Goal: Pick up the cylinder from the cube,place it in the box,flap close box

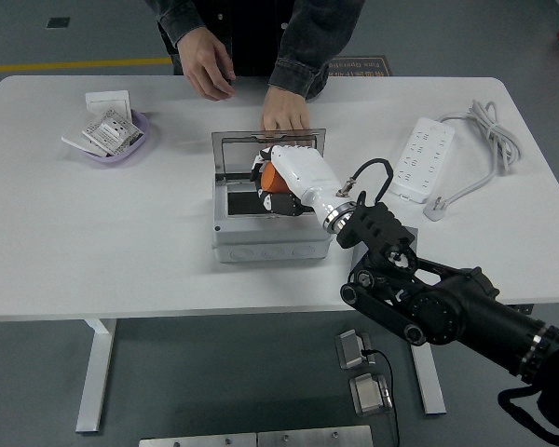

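Observation:
My right hand (272,179), white with black fingers, is shut on the orange cylinder (273,177) and holds it over the opening of the grey box (270,237). The box stands mid-table with its clear-windowed lid (247,149) tilted open at the back. The grey cube is hidden behind my right arm. A person at the far side rests one hand (284,114) on the lid's top edge; the other hand (206,67) hovers over the table's far edge. My left arm is out of view.
A purple bowl (135,147) with packets sits at the far left. A white power strip (425,158) with its cable (489,130) lies at the right. My black right arm (429,298) spans the table's front right.

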Tool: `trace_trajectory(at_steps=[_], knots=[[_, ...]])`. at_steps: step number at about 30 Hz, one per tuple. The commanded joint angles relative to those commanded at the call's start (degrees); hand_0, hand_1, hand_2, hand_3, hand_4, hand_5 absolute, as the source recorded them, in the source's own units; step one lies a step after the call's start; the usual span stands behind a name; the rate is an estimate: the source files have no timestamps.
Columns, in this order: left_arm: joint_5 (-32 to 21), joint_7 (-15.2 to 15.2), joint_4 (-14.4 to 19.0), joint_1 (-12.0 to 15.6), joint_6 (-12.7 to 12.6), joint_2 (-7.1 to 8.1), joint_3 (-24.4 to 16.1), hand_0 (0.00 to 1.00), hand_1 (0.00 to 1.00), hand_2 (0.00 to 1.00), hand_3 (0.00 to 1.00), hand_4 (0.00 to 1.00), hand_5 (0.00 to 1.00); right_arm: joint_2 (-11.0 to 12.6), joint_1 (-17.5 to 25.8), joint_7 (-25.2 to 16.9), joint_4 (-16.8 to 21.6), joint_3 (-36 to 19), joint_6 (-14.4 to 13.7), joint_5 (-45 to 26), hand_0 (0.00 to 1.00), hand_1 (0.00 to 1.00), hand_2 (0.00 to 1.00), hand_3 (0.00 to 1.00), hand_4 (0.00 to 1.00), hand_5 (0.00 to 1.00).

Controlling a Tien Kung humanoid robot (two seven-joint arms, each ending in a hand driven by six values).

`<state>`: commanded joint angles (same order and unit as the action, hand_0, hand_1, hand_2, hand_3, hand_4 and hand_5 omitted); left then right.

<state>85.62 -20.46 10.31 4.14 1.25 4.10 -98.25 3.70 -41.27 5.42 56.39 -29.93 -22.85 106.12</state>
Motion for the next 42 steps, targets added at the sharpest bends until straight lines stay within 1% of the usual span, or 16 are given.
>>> trace_trajectory(at_steps=[5,11,16,22,23,28,29,34,35,40,41,42], knots=[[0.21,-0.06,0.00,-0.06,0.03,0.17,-0.09,0.639,0.655,0.502,0.619,0.693,0.427,-1.93,-2.48,-0.21,-3.60,2.34,0.68,-1.75,0.002,0.064,0.287,0.252,0.002,0.002],[0.49,-0.09,0.00,-0.22,0.09,0.29,-0.18,0.640,0.656,0.503,0.619,0.693,0.427,-3.70,-4.40,-0.85,-6.86,4.01,0.55,-3.27,0.002,0.067,0.290,0.250,0.002,0.002],[0.61,-0.06,0.00,-0.39,0.17,0.29,-0.13,0.640,0.656,0.503,0.619,0.693,0.427,-3.70,-5.08,-1.64,-8.53,4.53,0.34,-3.90,0.002,0.067,0.290,0.250,0.002,0.002],[0.80,-0.01,0.00,-0.60,0.29,0.20,-0.13,0.640,0.655,0.503,0.619,0.692,0.427,-3.70,-5.51,-3.02,-9.52,3.93,1.60,-3.67,0.002,0.069,0.295,0.252,0.002,0.002],[0.85,0.00,0.00,-0.66,0.31,0.18,-0.12,0.640,0.656,0.503,0.619,0.692,0.427,-3.70,-5.56,-3.11,-9.65,3.99,1.82,-3.63,0.002,0.101,0.329,0.379,0.093,0.002],[0.95,0.05,0.00,-0.88,0.38,0.11,-0.03,0.640,0.656,0.503,0.619,0.692,0.427,-3.70,-5.69,-3.23,-10.04,4.65,2.29,-3.38,0.002,0.101,0.329,0.379,0.093,0.002],[0.93,0.05,0.00,-0.90,0.39,0.11,0.00,0.640,0.656,0.502,0.619,0.691,0.427,-3.70,-5.70,-3.23,-10.07,4.74,2.31,-3.34,0.031,0.182,0.447,0.644,0.507,0.281],[1.13,0.05,0.00,-1.03,0.44,0.13,0.02,0.640,0.656,0.502,0.619,0.691,0.427,-3.70,-5.73,-3.43,-10.38,4.97,2.24,-3.15,0.031,0.182,0.447,0.644,0.507,0.281],[1.15,0.05,0.00,-1.06,0.47,0.11,0.08,0.640,0.655,0.503,0.619,0.690,0.424,-3.70,-5.72,-3.46,-10.45,4.96,2.24,-3.13,0.108,0.255,0.536,0.731,0.866,0.434],[1.29,0.15,0.00,-1.13,0.62,-0.01,0.33,0.640,0.655,0.503,0.619,0.690,0.424,-3.70,-5.63,-3.59,-10.87,4.95,2.15,-3.25,0.108,0.255,0.536,0.731,0.866,0.434],[1.30,0.17,0.00,-1.13,0.64,-0.02,0.38,0.640,0.656,0.502,0.619,0.689,0.423,-3.70,-5.60,-3.60,-10.90,4.96,2.13,-3.27,0.138,0.280,0.572,0.764,0.923,0.483],[1.31,0.18,0.00,-1.13,0.66,-0.03,0.41,0.640,0.656,0.502,0.619,0.689,0.423,-3.70,-5.58,-3.63,-10.92,4.96,2.11,-3.30,0.138,0.280,0.572,0.764,0.923,0.483]])
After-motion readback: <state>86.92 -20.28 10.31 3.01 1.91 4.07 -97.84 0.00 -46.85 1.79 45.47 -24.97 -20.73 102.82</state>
